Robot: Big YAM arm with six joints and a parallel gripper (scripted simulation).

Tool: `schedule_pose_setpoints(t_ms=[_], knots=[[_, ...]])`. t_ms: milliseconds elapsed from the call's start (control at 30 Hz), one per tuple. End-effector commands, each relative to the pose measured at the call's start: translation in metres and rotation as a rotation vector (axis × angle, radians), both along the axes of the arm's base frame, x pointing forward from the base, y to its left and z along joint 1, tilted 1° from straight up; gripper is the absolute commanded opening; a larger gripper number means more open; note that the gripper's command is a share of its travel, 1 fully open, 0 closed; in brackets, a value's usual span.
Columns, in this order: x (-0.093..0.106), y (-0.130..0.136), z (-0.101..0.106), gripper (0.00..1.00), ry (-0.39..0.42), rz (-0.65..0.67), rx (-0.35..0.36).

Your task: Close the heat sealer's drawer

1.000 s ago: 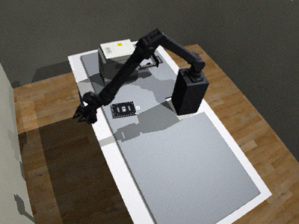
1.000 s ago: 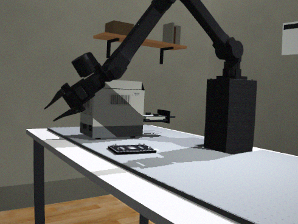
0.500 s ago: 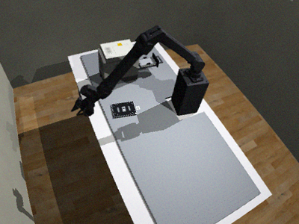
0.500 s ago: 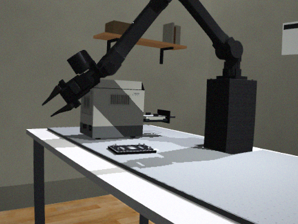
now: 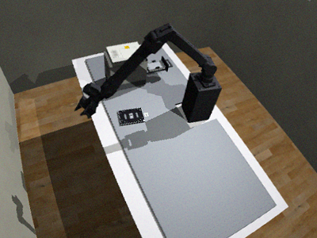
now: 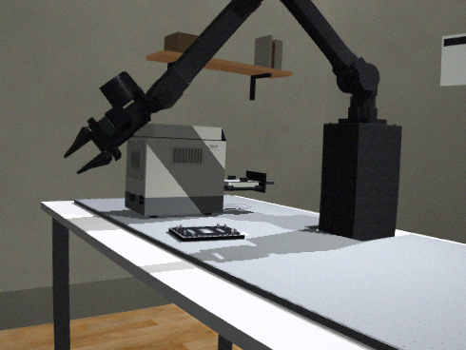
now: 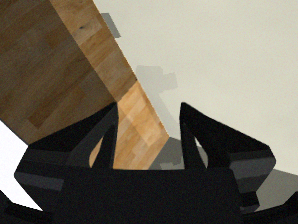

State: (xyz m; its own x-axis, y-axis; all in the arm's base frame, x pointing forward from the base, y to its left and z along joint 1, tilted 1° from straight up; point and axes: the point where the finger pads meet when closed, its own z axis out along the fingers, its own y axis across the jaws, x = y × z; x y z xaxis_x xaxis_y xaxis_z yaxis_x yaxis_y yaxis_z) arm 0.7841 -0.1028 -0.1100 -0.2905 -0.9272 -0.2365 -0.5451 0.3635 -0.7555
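The heat sealer (image 5: 119, 53) (image 6: 162, 176) is a light box with a dark base, upright at the far end of the table. Its drawer (image 5: 158, 67) (image 6: 242, 188) stands out on the side towards the arm's base, with a dark upright front. A pale surface with small dark parts shows on the drawer; the seal sheet and the sealing frame cannot be told apart. The sealer's light is not visible. My gripper (image 5: 83, 114) (image 6: 71, 165) (image 7: 148, 109) is partly open and empty, raised beyond the table edge, on the side of the sealer away from the drawer.
A flat black plate with small raised parts (image 5: 131, 116) (image 6: 206, 234) lies on the grey mat (image 5: 199, 187) (image 6: 380, 281) near the sealer. The arm's black base block (image 5: 199, 100) (image 6: 359, 181) stands at the opposite edge. A wall shelf (image 6: 223, 67) hangs behind.
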Motion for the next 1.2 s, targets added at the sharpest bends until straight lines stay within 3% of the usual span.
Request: schedule_pose_setpoints(t_ms=[0,33,100,267,400,533,633,700,833,967,1100,1133,1167], knots=[[0.007,-0.021,0.038,0.45,-0.039,-0.006,-0.013],[0.005,-0.024,0.036,0.45,-0.034,-0.006,-0.012],[0.023,-0.037,0.061,0.45,-0.069,-0.08,0.025],[0.018,-0.055,0.065,0.45,-0.051,-0.137,0.063],[-0.003,-0.067,0.049,0.45,-0.011,-0.139,0.067],[-0.007,-0.074,0.048,0.45,-0.013,-0.125,0.048],[-0.004,-0.083,0.056,0.45,-0.021,-0.125,0.047],[0.006,-0.095,0.073,0.45,-0.037,-0.199,0.087],[0.0,-0.109,0.077,0.45,-0.027,-0.237,0.112],[-0.022,-0.119,0.059,0.45,0.017,-0.236,0.115],[-0.026,-0.126,0.059,0.45,0.013,-0.224,0.1],[-0.013,-0.136,0.079,0.45,-0.013,-0.27,0.123],[-0.012,-0.14,0.083,0.45,-0.014,-0.298,0.137]])
